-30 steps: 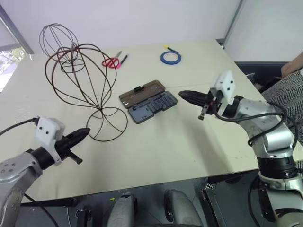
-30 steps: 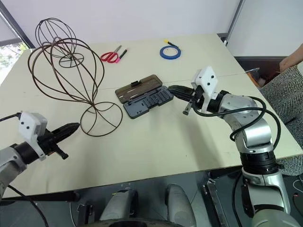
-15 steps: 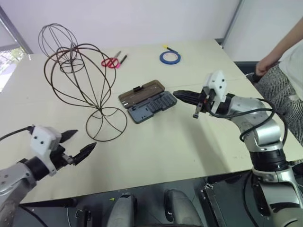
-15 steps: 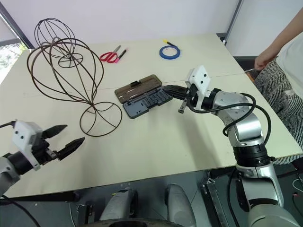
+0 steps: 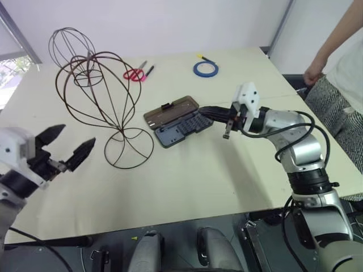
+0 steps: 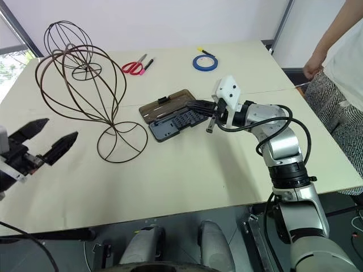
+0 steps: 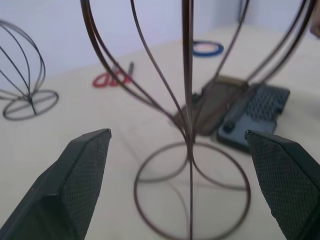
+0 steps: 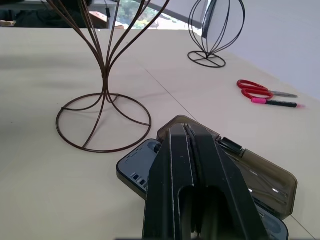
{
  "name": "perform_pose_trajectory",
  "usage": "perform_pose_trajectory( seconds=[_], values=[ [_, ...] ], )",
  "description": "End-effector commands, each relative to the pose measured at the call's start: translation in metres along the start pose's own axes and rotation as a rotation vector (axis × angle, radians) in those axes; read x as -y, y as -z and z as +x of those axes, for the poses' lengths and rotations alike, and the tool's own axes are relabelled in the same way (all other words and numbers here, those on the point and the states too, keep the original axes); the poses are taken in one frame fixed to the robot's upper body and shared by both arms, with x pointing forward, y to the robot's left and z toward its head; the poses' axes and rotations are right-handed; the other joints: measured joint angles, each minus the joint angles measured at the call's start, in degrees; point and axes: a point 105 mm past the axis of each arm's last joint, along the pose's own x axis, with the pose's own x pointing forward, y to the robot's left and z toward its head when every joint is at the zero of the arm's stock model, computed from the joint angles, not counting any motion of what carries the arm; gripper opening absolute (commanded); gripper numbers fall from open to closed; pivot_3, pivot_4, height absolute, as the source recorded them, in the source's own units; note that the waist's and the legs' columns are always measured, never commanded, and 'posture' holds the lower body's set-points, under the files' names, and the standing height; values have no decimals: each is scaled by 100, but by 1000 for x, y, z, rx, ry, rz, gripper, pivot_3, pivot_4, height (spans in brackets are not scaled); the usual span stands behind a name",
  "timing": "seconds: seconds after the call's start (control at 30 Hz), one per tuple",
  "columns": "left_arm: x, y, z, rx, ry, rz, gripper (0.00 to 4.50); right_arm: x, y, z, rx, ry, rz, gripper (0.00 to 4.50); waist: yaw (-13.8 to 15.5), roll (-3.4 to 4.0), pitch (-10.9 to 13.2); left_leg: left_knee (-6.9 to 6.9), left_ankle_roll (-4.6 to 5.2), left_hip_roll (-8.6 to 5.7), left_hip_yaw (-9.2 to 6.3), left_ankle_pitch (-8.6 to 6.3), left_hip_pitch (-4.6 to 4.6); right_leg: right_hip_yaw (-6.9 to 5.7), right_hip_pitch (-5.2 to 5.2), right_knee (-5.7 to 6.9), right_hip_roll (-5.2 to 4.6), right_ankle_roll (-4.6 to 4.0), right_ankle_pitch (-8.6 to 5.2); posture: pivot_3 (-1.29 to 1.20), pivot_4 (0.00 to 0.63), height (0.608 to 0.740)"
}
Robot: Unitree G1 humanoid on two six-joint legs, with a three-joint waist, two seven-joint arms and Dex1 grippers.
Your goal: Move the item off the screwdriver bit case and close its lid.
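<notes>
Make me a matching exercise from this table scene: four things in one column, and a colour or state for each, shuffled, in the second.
Things:
1. scissors
2. tape roll
3. lid
4. left gripper

Colours or states:
A. blue ring lying flat at the far side of the table
B. fingers spread wide, holding nothing
C. red handles, beside a pink pen
D. smoky brown, swung open and lying flat next to the screwdriver bit case

Right pairs: 1-C, 2-A, 3-D, 4-B
</notes>
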Motion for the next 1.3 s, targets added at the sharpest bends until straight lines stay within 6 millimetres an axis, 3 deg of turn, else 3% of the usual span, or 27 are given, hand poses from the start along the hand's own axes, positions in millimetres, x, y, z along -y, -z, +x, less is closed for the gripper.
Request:
perform_pose_trajectory(
  seconds=[0.03, 0.3, 0.5, 0.6, 0.83, 1.1, 1.2, 1.3],
  values=[
    [0, -8, 8, 46, 1, 1, 4478, 3, -17, 0, 40, 5, -59, 0, -1, 0, 0, 0, 0, 0, 0, 0, 0, 0, 0, 0, 0, 0, 0, 0, 150, 740],
    [-4, -19, 28, 103, 12, 2, 4478, 3, -16, -4, 37, 34, -70, 0, -7, 0, 0, -1, 0, 0, 0, 0, 0, 0, 0, 0, 2, 1, 1, 0, 150, 740],
    [-6, -17, 31, 105, 14, 0, 4478, 2, -14, -5, 29, 48, -71, 0, -16, 0, 1, -2, 0, 0, 0, 0, 1, 1, 0, 1, 3, 2, 1, 0, 150, 740],
    [-8, -18, 30, 112, -5, 4, 3672, 1, -13, -6, 27, 54, -70, 0, -8, 0, 0, -1, 0, 0, -1, 0, 1, 1, 0, 1, 3, 1, 1, 0, 150, 740],
    [-11, -19, 26, 113, -21, 14, 76, 1, -13, -4, 29, 54, -69, 0, -11, 0, 0, -1, 0, 0, 0, 0, 0, 1, 0, 1, 2, 2, 1, 0, 150, 740],
    [-26, -27, 25, 171, -151, 33, 76, 1, -13, 1, 36, 43, -68, 0, -10, -1, 1, -1, 0, 0, -1, 0, 0, 1, 0, 2, 3, 1, 2, 0, 150, 740],
    [-47, -34, 23, 213, -286, 55, 76, 1, -12, 2, 37, 39, -69, 0, -10, -1, 1, 0, 0, 0, -2, 0, 1, 0, 0, 3, 4, 3, 3, 0, 150, 740],
    [-87, -40, 14, 265, -520, 110, 76, -2, -12, 5, 41, 27, -64, 0, -13, -3, 2, 0, -1, 0, -2, 0, 1, 0, -1, 3, 5, 14, 9, 0, 150, 740]
  ],
)
